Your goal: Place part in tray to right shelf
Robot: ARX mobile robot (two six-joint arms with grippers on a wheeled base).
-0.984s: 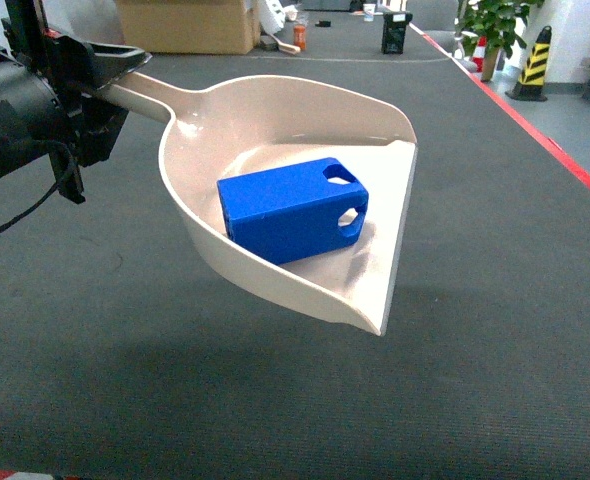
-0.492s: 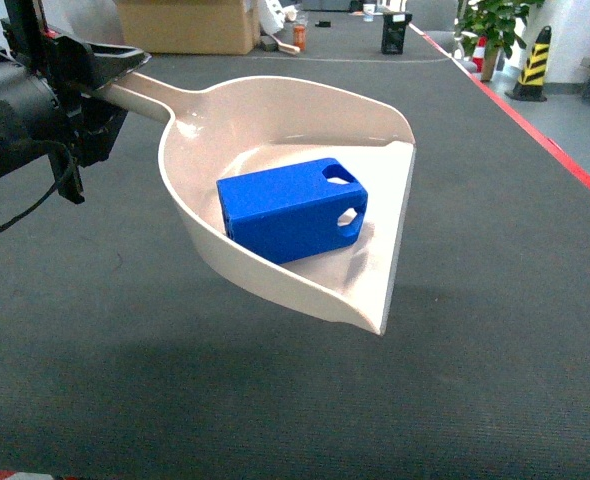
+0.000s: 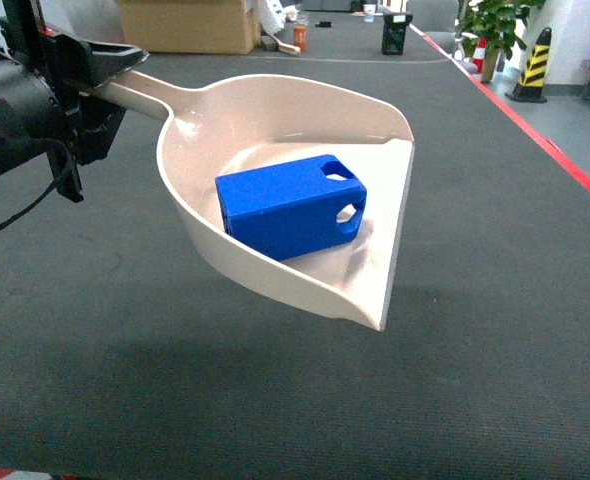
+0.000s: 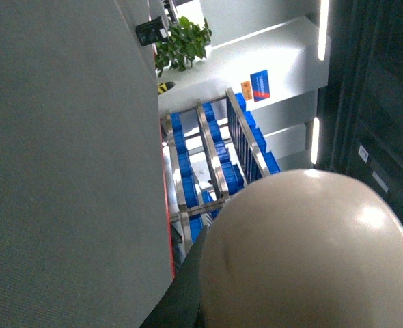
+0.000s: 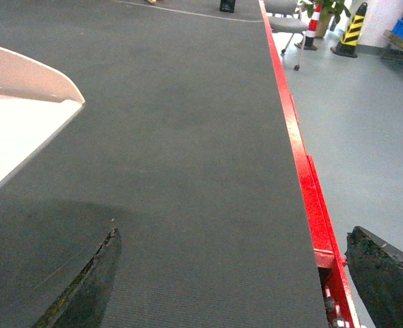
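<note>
cardboard box (image 3: 187, 25) sitting at table's far edge | potted plant (image 3: 493, 22) standing beyond red border | striped bollard (image 3: 533, 62) standing beside it

Three views over one dark grey carpeted counter (image 3: 495, 300)

Head looks forward and down, close above the beige plastic dustpan-shaped tray (image 3: 275, 110); left wrist looks closely at its gripped handle; right wrist skims low, sharing its lip (image 5: 24, 102).
</note>
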